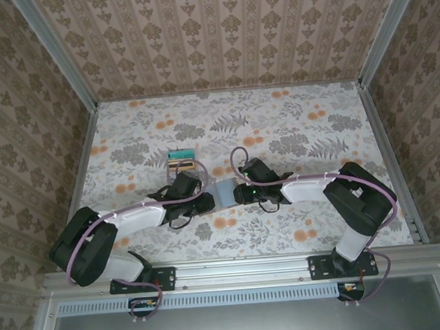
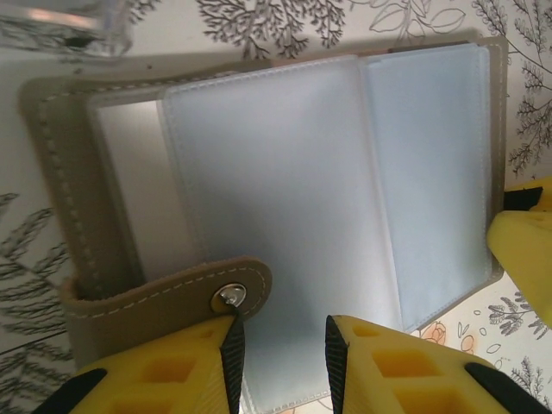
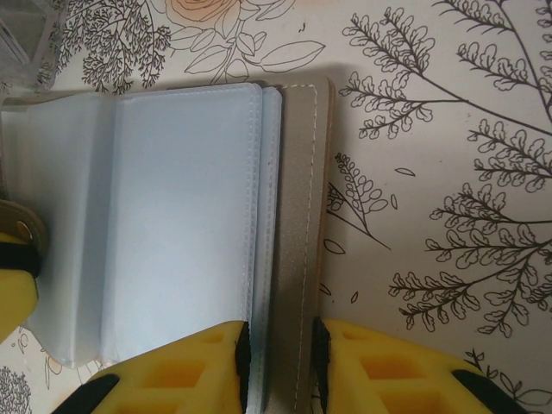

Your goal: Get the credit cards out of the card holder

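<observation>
The card holder [image 1: 223,193] lies open on the floral table between the two grippers. Its pale grey-blue sleeves [image 2: 276,172] face up, framed by a tan stitched cover [image 3: 302,216]. My left gripper [image 2: 280,362] stands over the near edge of a sleeve with its jaws apart, one finger touching the snap strap [image 2: 228,296]. The jaws of my right gripper [image 3: 278,362] are narrowly apart, straddling the holder's right cover edge. A shiny grey panel [image 2: 129,190] shows under the left sleeve; I cannot tell if it is a card. A stack of credit cards [image 1: 180,162], teal on top, lies behind the left gripper [image 1: 205,200].
A clear plastic piece [image 2: 78,21] sits just beyond the holder's far left corner. The right gripper's yellow finger [image 2: 522,250] shows at the holder's right edge. Patterned walls close in the table [image 1: 316,128] on three sides, with open floral surface to the right and back.
</observation>
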Robot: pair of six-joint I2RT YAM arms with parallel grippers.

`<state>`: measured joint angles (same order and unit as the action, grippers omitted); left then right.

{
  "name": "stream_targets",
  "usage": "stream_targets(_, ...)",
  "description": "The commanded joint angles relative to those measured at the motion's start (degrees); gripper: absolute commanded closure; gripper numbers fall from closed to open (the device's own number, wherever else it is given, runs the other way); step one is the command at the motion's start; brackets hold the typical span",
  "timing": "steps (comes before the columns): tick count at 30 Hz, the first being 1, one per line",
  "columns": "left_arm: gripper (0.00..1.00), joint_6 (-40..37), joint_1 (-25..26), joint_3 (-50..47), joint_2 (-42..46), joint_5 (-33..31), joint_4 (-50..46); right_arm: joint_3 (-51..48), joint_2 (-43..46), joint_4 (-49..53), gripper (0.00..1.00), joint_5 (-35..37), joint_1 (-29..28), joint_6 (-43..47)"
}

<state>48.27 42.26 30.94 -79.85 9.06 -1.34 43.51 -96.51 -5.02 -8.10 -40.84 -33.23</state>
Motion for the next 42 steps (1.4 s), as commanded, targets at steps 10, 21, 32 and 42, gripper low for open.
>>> stream_targets(10, 0.65, 0.1, 1.4, 3.5, -3.1, 1.8, 1.3, 0.0, -1.7, -1.7, 0.71, -1.4, -1.5, -1.3)
stream_targets(21, 0.65, -1.8, 1.3, 7.7, -3.4, 1.9, 0.4, -0.5, -1.3, -2.3, 0.71, -1.0, -1.5, -1.9)
stream_targets(32, 0.65, -2.5, -1.0, 5.9, 2.9, -0.5, -6.7, -0.5, -1.1, -2.1, 0.7, -0.8, -1.5, -2.0)
stream_targets(42, 0.64, -1.3, -1.8, -0.8, 10.6, -2.4, -10.3, -0.4, -1.1, -2.0, 0.7, -0.9, -1.5, -1.9)
